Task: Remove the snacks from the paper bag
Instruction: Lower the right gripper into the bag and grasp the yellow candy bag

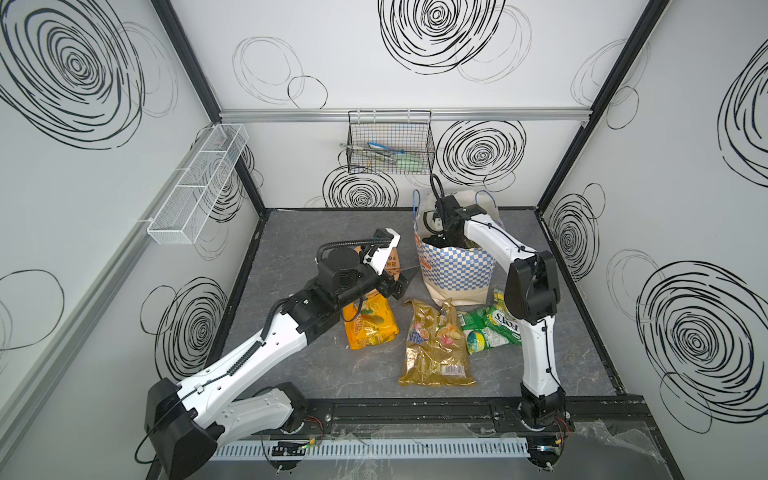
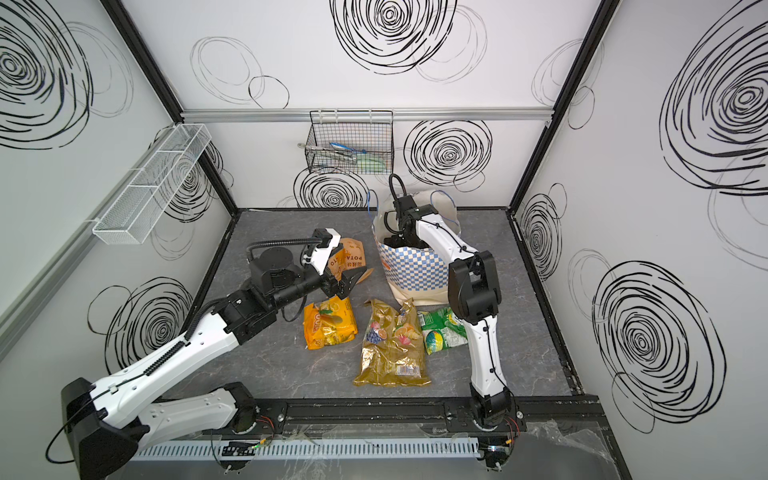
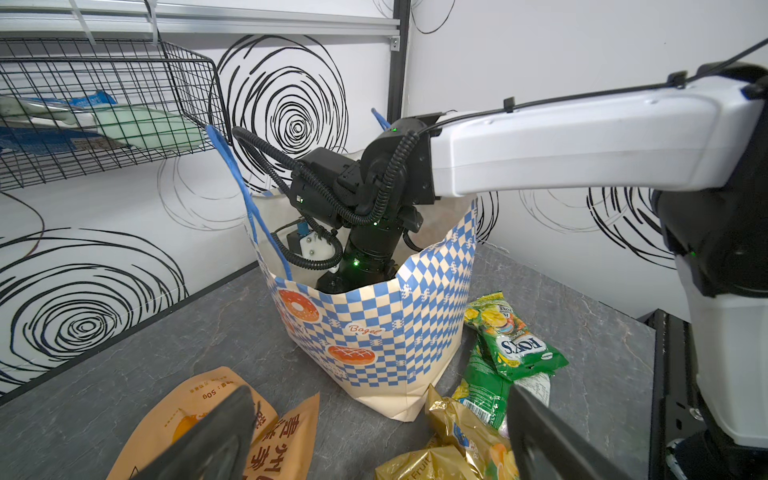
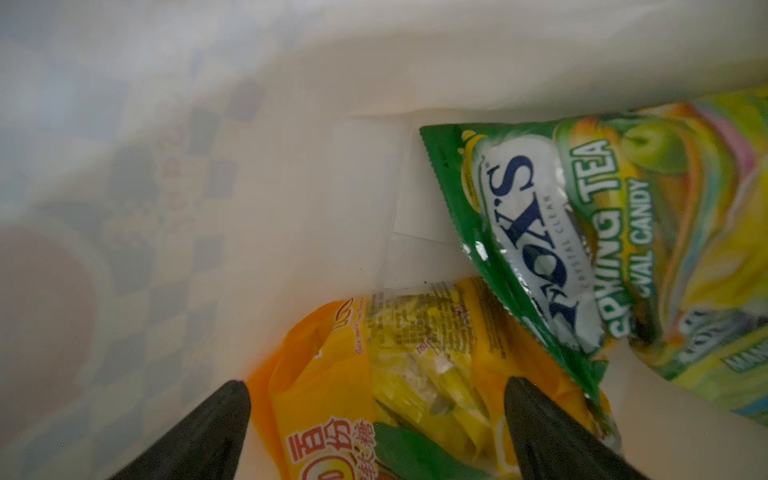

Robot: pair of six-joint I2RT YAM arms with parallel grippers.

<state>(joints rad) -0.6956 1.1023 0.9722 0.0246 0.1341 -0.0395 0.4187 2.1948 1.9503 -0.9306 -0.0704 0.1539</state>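
Grey stone-look tabletop, paper bag upright at the back. Right gripper is down inside it, jaws spread wide, nothing gripped. Orange-yellow packet lies on the bag floor right between the fingertips, green Fox's bag overlapping its corner. Left gripper jaws also apart, empty, over edge of tan potato bag. Gold packet flat on table in front of the bag.

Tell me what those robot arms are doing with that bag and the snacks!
They're emptying the paper bag. The right claw is down inside it, open, above an orange-yellow packet and a green Fox's bag not yet grabbed. The left claw is open too, holding nothing, near the tan potato bag. A gold packet, another orange packet and green candy bags lie on the table.
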